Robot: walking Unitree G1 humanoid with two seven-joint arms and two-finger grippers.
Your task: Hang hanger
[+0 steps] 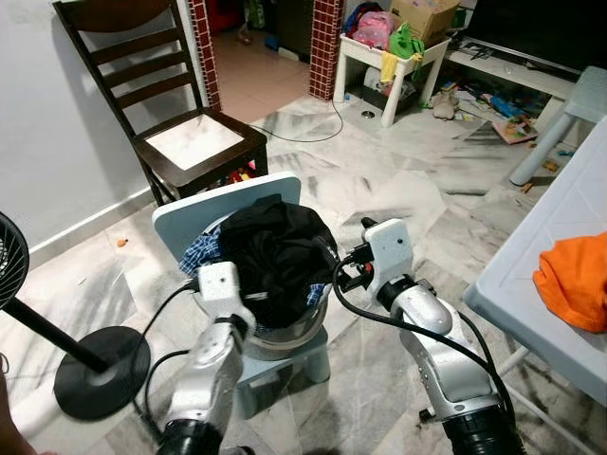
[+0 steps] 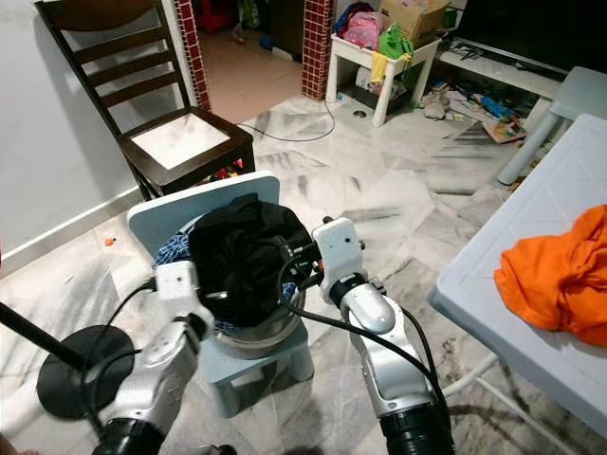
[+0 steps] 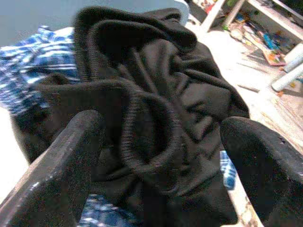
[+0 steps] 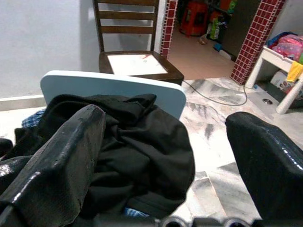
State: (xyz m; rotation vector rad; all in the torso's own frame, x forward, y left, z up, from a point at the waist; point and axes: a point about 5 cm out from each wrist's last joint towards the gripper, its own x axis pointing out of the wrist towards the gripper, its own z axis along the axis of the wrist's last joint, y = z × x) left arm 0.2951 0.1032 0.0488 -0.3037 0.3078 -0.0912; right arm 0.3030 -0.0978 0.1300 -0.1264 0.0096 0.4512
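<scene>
Both end effectors are reaching at a metal basin (image 1: 285, 334) of clothes sitting on a small blue chair (image 1: 228, 204). The left end effector (image 3: 161, 156), fingers apart, is pressing against the black garment (image 1: 275, 251) from 8 o'clock. The right end effector (image 4: 165, 156), fingers apart, is hovering at 3 o'clock. I cannot tell where the hanger is.

Floor fan (image 1: 14, 261) cut by frame edge
</scene>
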